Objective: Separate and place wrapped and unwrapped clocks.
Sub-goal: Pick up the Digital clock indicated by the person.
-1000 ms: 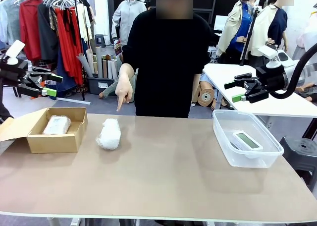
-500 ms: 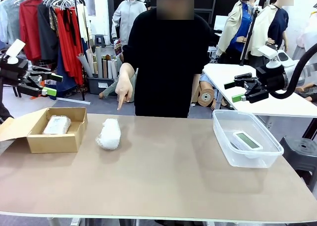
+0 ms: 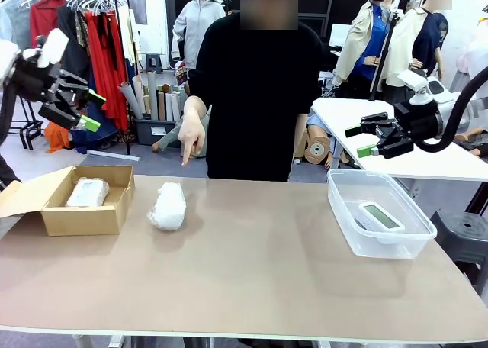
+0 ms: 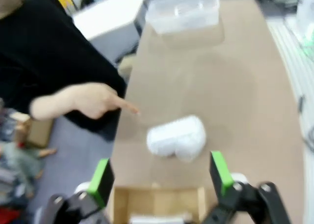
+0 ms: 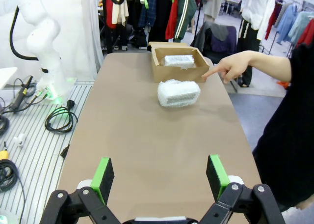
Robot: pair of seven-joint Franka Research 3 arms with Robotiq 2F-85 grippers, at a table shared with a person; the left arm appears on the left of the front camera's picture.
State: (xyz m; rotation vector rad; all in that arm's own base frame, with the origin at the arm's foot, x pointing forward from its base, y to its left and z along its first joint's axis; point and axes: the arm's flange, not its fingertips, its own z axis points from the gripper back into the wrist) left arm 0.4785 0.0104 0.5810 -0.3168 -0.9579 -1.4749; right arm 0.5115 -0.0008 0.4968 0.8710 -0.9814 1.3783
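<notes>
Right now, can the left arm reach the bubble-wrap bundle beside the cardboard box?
Probably yes: nothing covers the bundle, and the open left gripper is raised nearby; the person's pointing hand hangs behind it.

The left gripper (image 3: 92,111) is held high at the left, jaws spread wide. The right gripper (image 3: 361,140) is held raised at the right, likewise spread, with nothing gripped.
</notes>
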